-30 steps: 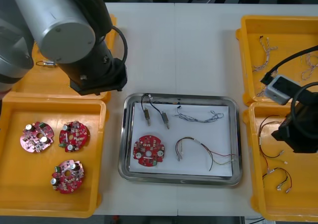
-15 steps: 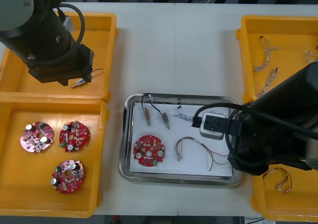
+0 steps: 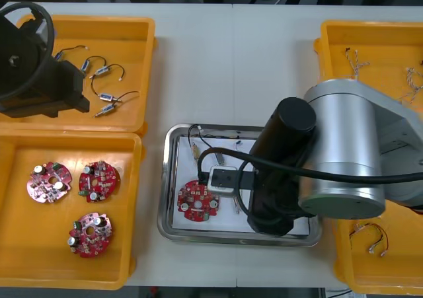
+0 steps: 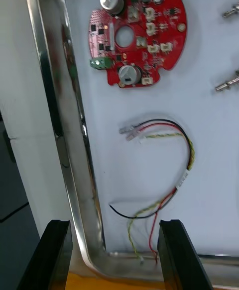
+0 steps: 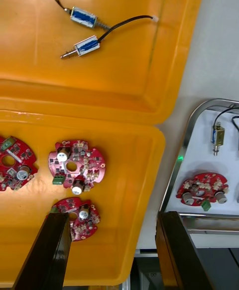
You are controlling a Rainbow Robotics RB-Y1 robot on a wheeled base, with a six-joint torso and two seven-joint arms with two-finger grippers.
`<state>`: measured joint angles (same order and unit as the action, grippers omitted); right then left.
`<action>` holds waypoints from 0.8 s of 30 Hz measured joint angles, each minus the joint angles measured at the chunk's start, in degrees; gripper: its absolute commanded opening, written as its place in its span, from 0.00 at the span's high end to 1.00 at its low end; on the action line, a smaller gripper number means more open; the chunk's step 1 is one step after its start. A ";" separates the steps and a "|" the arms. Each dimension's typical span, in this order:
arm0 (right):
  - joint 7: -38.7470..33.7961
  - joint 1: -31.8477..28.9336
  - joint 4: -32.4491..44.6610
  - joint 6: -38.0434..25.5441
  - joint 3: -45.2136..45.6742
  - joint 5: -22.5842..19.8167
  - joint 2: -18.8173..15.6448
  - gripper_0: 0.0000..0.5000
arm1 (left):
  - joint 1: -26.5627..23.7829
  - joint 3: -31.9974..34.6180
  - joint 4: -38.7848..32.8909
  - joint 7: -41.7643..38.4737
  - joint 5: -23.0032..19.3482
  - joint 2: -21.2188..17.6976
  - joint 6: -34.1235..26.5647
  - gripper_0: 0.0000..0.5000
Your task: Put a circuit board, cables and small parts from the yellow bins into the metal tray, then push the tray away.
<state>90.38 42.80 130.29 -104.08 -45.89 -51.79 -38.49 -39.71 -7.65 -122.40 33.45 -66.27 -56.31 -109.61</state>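
From the front, we saw the board (image 3: 195,203) lying in the tray (image 3: 166,179). Right wrist: right gripper (image 4: 114,226) was spread, empty, straddling the tray's rim, cable (image 4: 190,153) and board just ahead. Left wrist: left gripper (image 5: 112,218) gaped over a bin's (image 5: 144,170) edge.

The front camera sits high above the counter (image 3: 264,60) and looks steeply down across its whole width. The right wrist camera hangs close over the near side of the metal tray (image 4: 50,96). The left wrist camera rides higher over the left yellow bins (image 5: 129,170), facing down and catching the tray's left end. All three views share the tray's circuit board (image 3: 198,201).
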 measured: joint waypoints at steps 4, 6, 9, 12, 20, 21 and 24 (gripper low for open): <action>0.03 0.18 -1.92 1.28 -3.32 1.55 1.59 0.00 | 3.71 3.29 -1.29 1.35 -0.13 -0.37 0.00 0.00; 0.03 0.20 -1.98 1.51 -5.29 3.61 2.01 0.00 | 5.59 5.17 -1.80 2.78 -0.22 -0.40 -0.01 0.00; 0.03 0.23 -1.98 1.54 -8.59 6.98 2.48 0.00 | 8.15 7.45 -2.50 5.78 -0.29 -0.49 -0.01 0.00; 0.03 0.27 -2.20 1.58 -11.78 9.16 2.89 0.00 | 10.32 8.88 -3.25 8.04 -0.29 -0.80 -0.01 0.00; 0.03 0.37 -3.90 1.74 -17.90 14.74 5.03 0.00 | 17.18 14.47 -5.29 11.76 -0.32 -1.00 -0.01 0.00; 0.03 0.37 -4.11 1.77 -18.43 15.11 5.34 0.00 | 17.87 14.95 -5.53 12.32 -0.32 -1.00 -0.01 0.00; 0.03 0.37 -5.31 1.81 -19.29 15.58 6.36 0.00 | 19.51 15.88 -6.22 13.70 -0.32 -1.00 -0.01 0.00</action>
<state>90.41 43.17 124.98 -102.27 -65.18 -36.21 -32.13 -20.20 8.23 -128.62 47.15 -66.60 -57.31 -109.62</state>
